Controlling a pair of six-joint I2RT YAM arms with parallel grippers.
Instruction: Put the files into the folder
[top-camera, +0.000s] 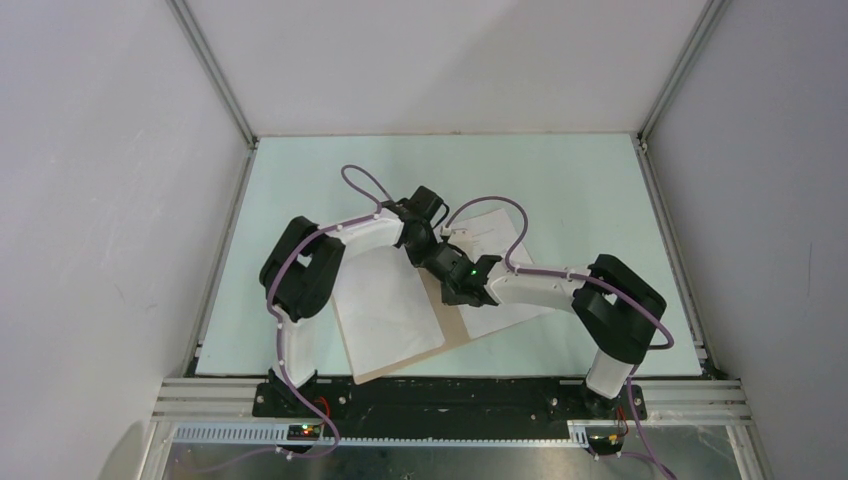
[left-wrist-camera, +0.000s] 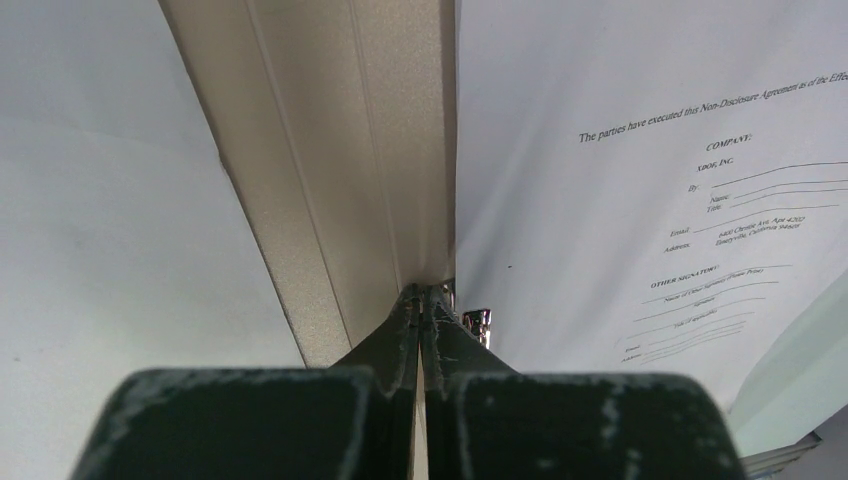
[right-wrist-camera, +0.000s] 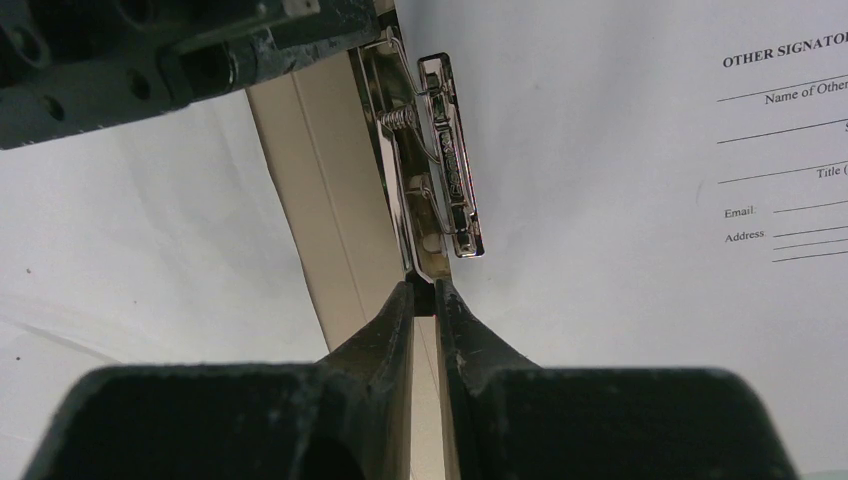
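The tan folder (top-camera: 455, 325) lies open on the table (top-camera: 600, 180). A printed sheet (top-camera: 490, 235) of the files lies on its right half and a white leaf (top-camera: 385, 305) on its left. Both arms reach inward over the spine. The left gripper (left-wrist-camera: 425, 300) is fully closed, its tips at the far end of the metal clip. The right gripper (right-wrist-camera: 425, 295) pinches the near end of the metal clip (right-wrist-camera: 450, 160).

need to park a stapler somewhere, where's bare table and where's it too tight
Bare table runs along the far wall beyond the files, widest at the far-right corner; there is also some far left, beyond the left arm. Crowded: the middle, where the left gripper and right gripper meet at the metal clip of the folder.
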